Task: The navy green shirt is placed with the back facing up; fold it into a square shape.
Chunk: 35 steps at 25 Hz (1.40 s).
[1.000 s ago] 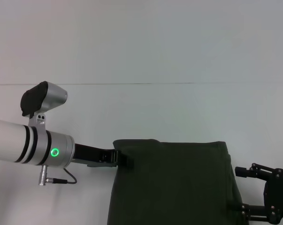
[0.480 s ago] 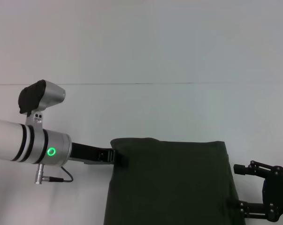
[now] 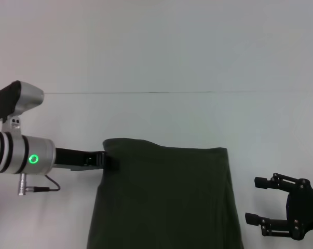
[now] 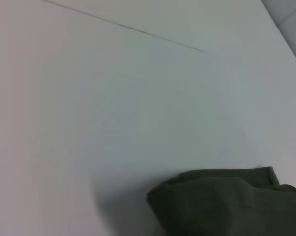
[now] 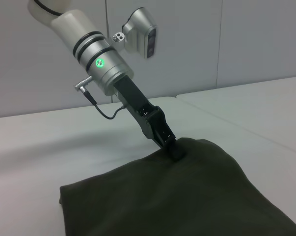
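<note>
The navy green shirt [image 3: 164,199] lies folded on the white table [image 3: 156,62], plain side up, its far edge running straight between the two arms. The left gripper [image 3: 100,158] is clamped on the shirt's far left corner, bunching the fabric there into a small hump [image 4: 206,184]. The right gripper [image 3: 264,202] hovers just off the shirt's right edge, fingers spread apart and holding nothing.

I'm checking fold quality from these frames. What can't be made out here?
- Navy green shirt: near edge cut off by the head view's bottom, so its full folded outline is unseen.
- Left gripper: tips buried in the fabric's far corner.
- Any lettering: only plain fabric shows.
- Right gripper: open beside the shirt, partly cropped.
</note>
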Available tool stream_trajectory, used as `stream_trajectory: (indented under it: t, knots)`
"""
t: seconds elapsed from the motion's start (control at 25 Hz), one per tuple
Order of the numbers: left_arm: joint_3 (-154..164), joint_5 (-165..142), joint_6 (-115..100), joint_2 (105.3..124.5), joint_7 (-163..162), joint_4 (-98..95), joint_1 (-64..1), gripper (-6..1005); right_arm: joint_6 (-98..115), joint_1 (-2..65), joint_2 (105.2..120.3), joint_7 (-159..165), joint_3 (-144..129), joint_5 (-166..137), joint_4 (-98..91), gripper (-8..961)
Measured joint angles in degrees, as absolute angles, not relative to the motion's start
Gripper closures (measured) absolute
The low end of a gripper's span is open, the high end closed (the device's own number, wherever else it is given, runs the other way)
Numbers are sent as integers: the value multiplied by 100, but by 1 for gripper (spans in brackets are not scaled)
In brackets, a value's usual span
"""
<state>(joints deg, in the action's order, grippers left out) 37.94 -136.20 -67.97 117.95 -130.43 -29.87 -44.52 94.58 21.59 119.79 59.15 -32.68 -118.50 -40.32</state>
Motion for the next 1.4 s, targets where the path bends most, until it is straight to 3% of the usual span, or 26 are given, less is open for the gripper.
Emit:
stream_trajectory:
  t: [0.48, 0.76, 1.0, 1.2, 1.4]
  knots:
    - [3545, -13649, -6531, 11666, -13061, -3145, -4213, 940, 9427, 2231, 11979, 5915, -3269, -11847, -4017, 72]
    - [3542, -13618, -6529, 11701, -12866, -3158, -4196, 915, 9390, 2250, 11987, 5905, -3284, -11847, -3998, 72]
    - [3552, -13446, -6785, 11933, -12645, -3916, -3817, 884, 9368, 2277, 12002, 5879, -3314, -11847, -3963, 72]
    - [3456, -12910, -7430, 12180, -11875, -5035, -3202, 791, 9350, 2435, 12014, 5670, -3299, -11847, -3757, 72]
    - [3170, -12441, -8294, 12276, -10599, -5417, -2898, 699, 9346, 2657, 12014, 5393, -3311, -11837, -3433, 72]
